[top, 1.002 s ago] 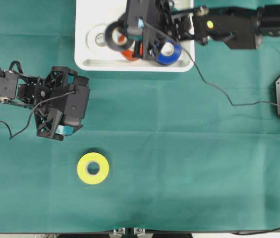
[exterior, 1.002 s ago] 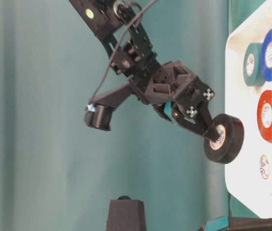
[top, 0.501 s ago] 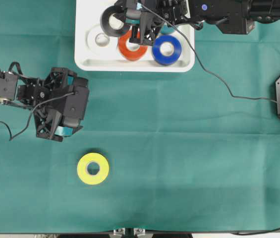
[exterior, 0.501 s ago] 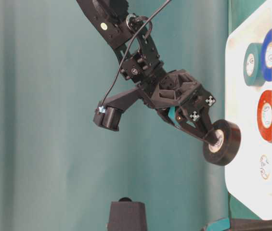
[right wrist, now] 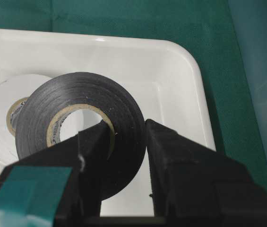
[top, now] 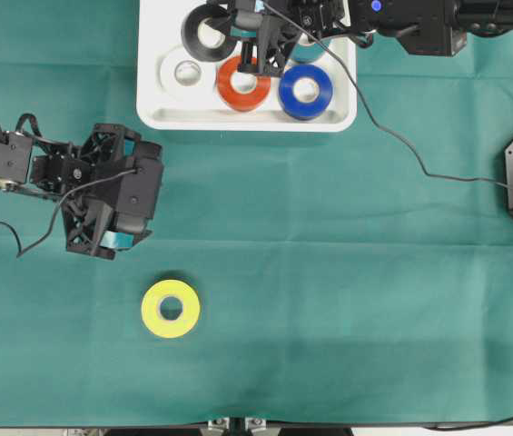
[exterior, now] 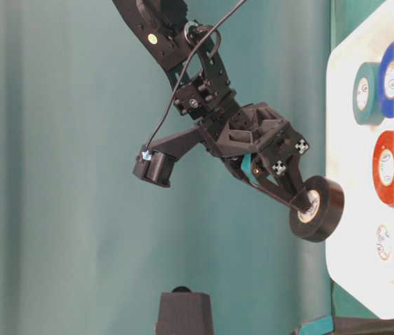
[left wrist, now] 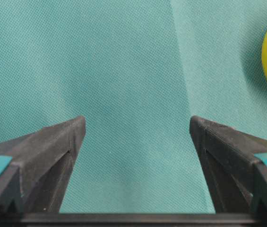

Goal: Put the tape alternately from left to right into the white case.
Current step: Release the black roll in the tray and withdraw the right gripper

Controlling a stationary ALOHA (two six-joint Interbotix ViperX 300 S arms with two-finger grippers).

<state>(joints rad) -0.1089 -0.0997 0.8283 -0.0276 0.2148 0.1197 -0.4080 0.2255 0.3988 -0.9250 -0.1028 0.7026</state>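
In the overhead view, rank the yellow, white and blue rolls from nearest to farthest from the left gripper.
From the left gripper:
1. Yellow roll, on the cloth just below it.
2. White roll, in the case's left end.
3. Blue roll, in the case's right part.

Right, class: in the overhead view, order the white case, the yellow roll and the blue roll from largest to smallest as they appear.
1. white case, several rolls wide.
2 and 3. yellow roll and blue roll: they look about the same size, so I will not rank one above the other.
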